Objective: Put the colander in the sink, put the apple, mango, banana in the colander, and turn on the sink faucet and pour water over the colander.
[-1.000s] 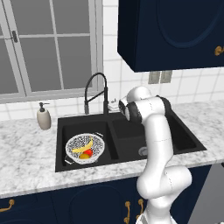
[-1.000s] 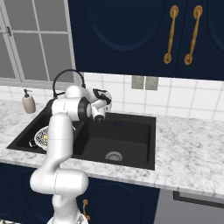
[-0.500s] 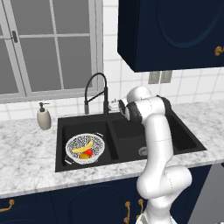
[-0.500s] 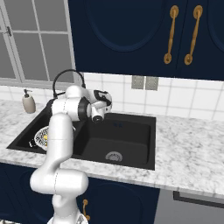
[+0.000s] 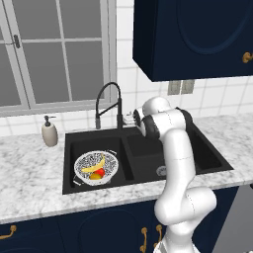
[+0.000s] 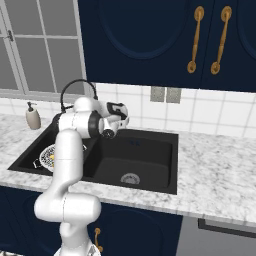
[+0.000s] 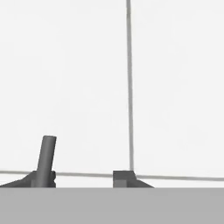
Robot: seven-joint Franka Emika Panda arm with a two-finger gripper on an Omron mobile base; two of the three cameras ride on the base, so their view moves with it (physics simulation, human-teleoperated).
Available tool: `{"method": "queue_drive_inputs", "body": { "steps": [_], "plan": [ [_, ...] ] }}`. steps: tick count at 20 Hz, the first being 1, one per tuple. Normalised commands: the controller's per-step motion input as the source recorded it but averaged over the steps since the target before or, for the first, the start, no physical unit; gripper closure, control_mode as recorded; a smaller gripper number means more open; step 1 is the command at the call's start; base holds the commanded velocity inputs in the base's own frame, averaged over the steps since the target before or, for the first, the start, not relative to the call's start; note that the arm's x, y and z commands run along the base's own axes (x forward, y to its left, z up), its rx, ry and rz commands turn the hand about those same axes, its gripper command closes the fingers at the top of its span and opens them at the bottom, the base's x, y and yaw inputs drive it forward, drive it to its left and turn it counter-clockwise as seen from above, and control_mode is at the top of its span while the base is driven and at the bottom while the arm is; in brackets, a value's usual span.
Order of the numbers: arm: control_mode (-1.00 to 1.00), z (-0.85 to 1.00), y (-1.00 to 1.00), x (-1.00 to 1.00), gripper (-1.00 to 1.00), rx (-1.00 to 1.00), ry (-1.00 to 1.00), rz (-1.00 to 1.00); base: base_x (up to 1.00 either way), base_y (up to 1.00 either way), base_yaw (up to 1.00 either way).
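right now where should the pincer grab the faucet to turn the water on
Probably the short side lever near the base of the faucet, not the arched spout. The lever looks like a thin rod, so bring the pincer at it from the front and close the fingers across it.

White dark-dotted colander (image 5: 95,168), yellow banana (image 5: 94,165), red apple (image 5: 99,172), black sink (image 5: 148,157), black faucet (image 5: 109,104)

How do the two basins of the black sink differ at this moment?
The left basin of the black double sink holds the white perforated colander with the yellow banana and red apple inside; the right basin holds nothing but its round silver drain. Both are black and rectangular.
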Motion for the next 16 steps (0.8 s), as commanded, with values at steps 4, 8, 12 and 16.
{"method": "queue_drive_inputs", "body": {
  "steps": [4, 8, 12, 16],
  "plan": [
    [-1.00, 0.00, -0.77, 0.06, 1.00, 0.00, 0.08, -0.09, 0.00, 0.00, 0.00],
    [-1.00, 0.00, -0.83, 0.00, 1.00, 0.00, 0.04, -0.05, 0.00, 0.00, 0.00],
    [-1.00, -0.03, -0.87, 0.00, 1.00, 0.00, 0.04, -0.04, 0.00, 0.00, 0.00],
    [-1.00, -0.08, -0.93, 0.00, 1.00, 0.00, 0.05, -0.03, 0.00, 0.00, 0.00]
  ]
}}
